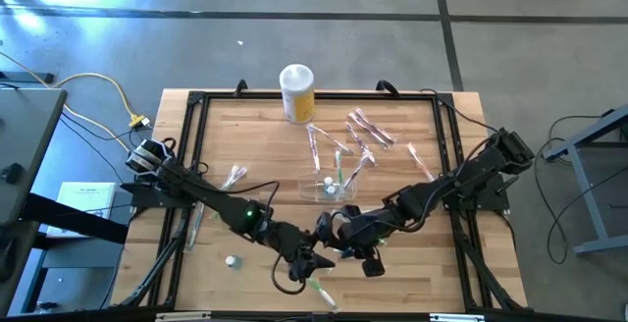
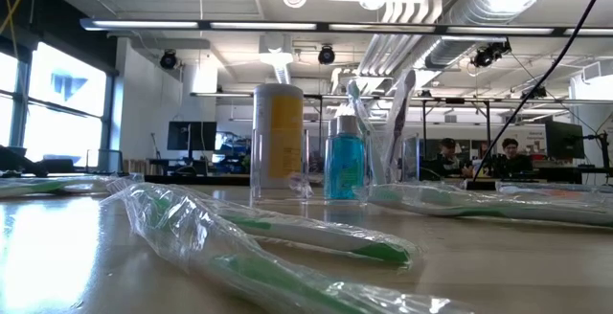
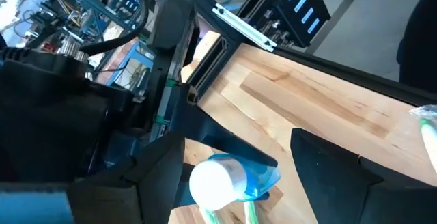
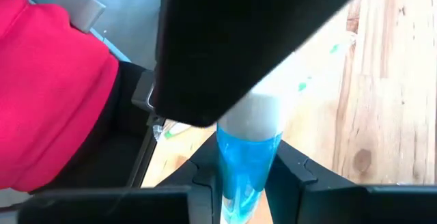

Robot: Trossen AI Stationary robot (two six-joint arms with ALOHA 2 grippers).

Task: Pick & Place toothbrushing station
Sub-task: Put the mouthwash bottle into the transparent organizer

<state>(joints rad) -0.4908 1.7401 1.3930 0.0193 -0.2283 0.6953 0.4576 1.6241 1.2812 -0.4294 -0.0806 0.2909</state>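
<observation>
The see-through toothbrushing station point(image 1: 329, 187) stands mid-table with a toothbrush upright in it. Nearer the front edge my two grippers meet. My right gripper point(image 4: 247, 177) is shut on a small blue bottle point(image 4: 247, 157) with a white cap point(image 3: 217, 183). My left gripper point(image 3: 235, 162) is open, one finger on each side of the cap end, and I see a gap on one side. One left finger point(image 4: 225, 39) hides the cap's top in the right wrist view. In the high view the grippers point(image 1: 324, 243) partly hide the bottle. My right gripper pinches the blue bottle's body point(image 4: 239, 183) between its two fingers, at the end away from the white cap. The bottle is lifted clear of the table and points out past the fingertips, cap end foremost.
A yellow canister with a white lid point(image 1: 297, 91) stands at the far side. Several wrapped toothbrushes point(image 1: 363, 135) lie right of centre, one point(image 1: 234, 177) at the left, one point(image 1: 319, 291) by the front edge. Another small blue bottle with a white cap point(image 1: 232, 260) stands near left. A person's red sleeve point(image 4: 54, 80) shows beyond the table.
</observation>
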